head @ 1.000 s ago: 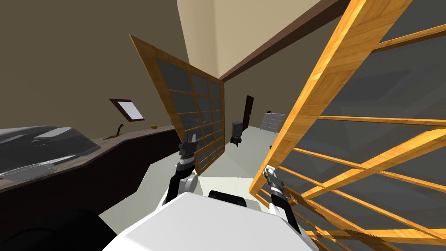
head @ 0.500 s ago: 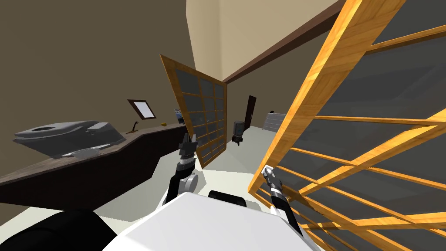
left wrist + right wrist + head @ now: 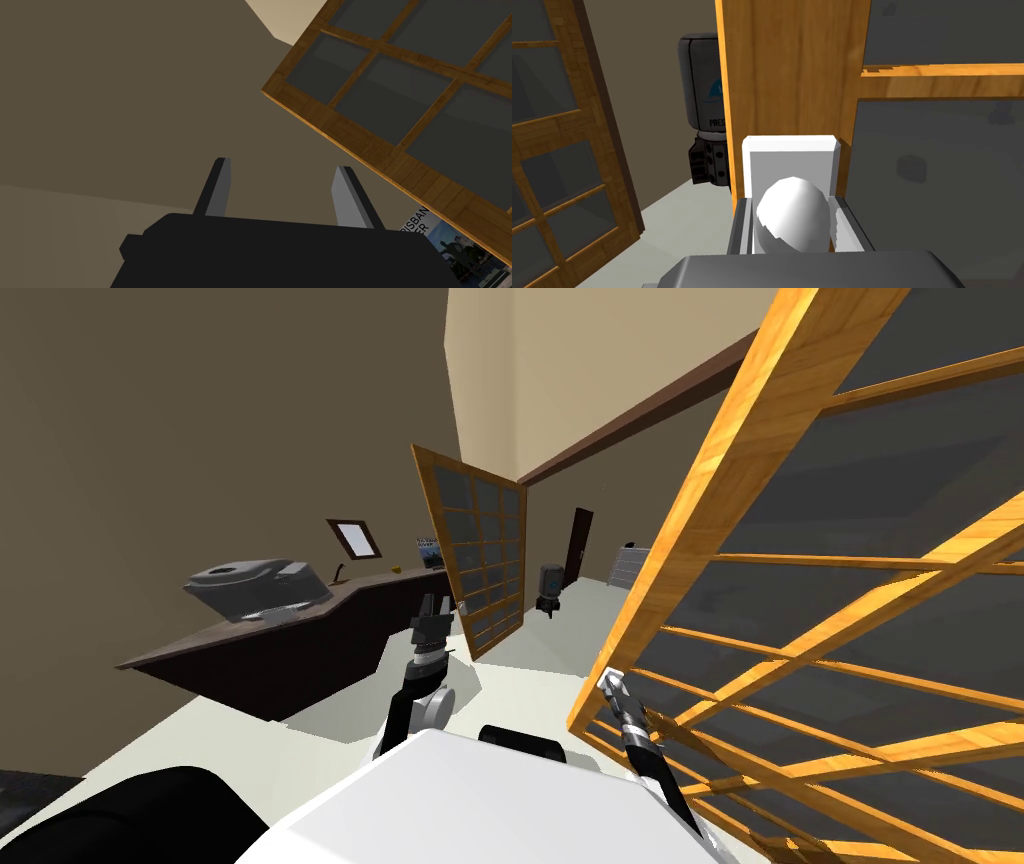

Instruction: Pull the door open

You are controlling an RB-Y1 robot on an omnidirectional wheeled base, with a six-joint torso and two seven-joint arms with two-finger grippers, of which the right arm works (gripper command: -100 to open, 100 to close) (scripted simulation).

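Right pincer [image 3: 792, 200] clamped on the knob [image 3: 793, 220], door [image 3: 792, 65] coming round with me.
Its fingers press the knob's two sides, as far as the knob's bulk lets me see. Just behind sits the white plate [image 3: 789, 155] on the door's edge, with panes running off beyond. Over the last second the whole head view has swung and the counter [image 3: 290, 638] has slid inward, while door and pincer kept together. I judge the base is backing and the door following. Left pincer [image 3: 282, 175] hangs wide open, empty, well off to the other side.
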